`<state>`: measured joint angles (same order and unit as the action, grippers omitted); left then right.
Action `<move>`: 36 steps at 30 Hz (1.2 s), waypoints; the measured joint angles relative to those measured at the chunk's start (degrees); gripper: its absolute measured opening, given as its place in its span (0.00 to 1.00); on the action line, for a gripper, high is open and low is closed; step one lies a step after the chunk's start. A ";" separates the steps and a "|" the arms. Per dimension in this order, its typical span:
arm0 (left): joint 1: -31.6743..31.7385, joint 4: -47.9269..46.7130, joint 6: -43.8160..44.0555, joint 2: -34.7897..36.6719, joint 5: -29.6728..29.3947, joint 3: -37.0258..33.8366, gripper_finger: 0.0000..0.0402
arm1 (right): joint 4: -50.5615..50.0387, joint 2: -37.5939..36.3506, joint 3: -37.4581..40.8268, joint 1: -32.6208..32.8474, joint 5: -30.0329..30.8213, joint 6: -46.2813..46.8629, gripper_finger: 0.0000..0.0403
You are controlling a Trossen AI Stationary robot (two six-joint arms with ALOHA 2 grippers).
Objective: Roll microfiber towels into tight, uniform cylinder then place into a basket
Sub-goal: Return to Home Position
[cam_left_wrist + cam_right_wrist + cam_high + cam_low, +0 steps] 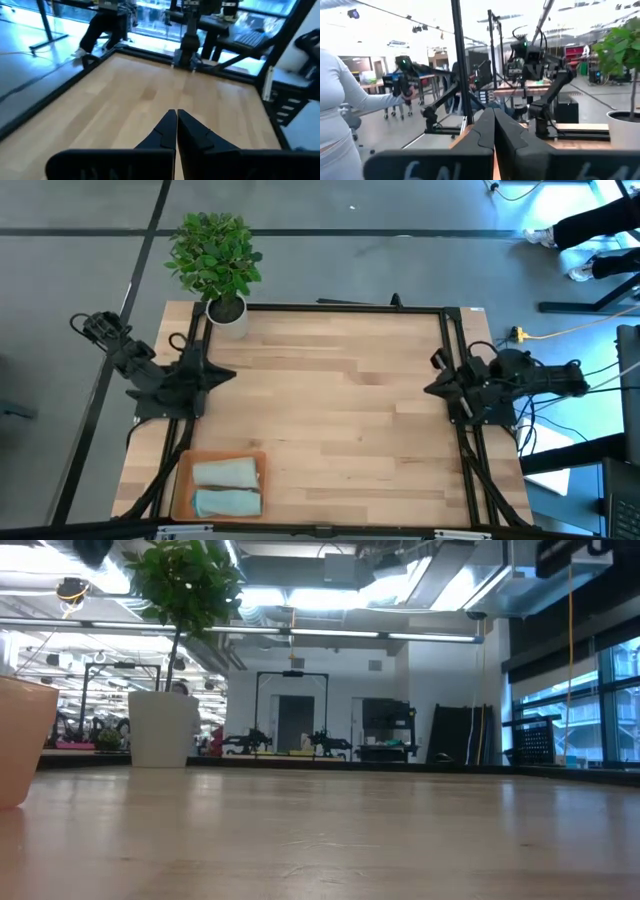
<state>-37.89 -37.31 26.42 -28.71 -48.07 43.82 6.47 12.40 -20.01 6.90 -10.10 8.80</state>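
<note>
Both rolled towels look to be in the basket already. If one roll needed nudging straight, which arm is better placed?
Left, probably. The basket with both towel rolls sits at the table's left near corner, beside the left arm's base. The left gripper and right gripper are both shut and still moving; the right arm stands across the table.

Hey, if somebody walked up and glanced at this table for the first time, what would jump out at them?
Probably the leafy green plant in its white pot at the table's far left corner. Next, the orange-tan basket at the near left edge, holding two rolled microfiber towels side by side. Both arms are folded back at the sides, the left gripper and right gripper shut, leaving the wooden table bare between them.
</note>
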 joint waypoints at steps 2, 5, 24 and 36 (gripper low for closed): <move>0.00 2.76 -0.04 4.04 1.16 -4.25 0.00 | -0.10 -3.24 1.86 0.00 0.84 -0.04 0.00; 0.00 7.61 -0.76 10.85 2.78 -9.78 0.00 | -0.22 -7.42 3.86 0.00 1.39 -0.13 0.00; 1.23 27.61 -19.93 28.55 5.59 -26.21 0.00 | 3.78 -12.23 14.23 0.00 4.31 -2.30 0.00; 5.22 36.55 -20.92 28.55 5.35 -36.89 0.00 | 8.42 -11.91 19.63 0.00 4.66 -7.69 0.01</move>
<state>-32.67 -0.76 5.50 -0.16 -42.72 6.93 14.89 0.49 -0.38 6.90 -5.43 1.12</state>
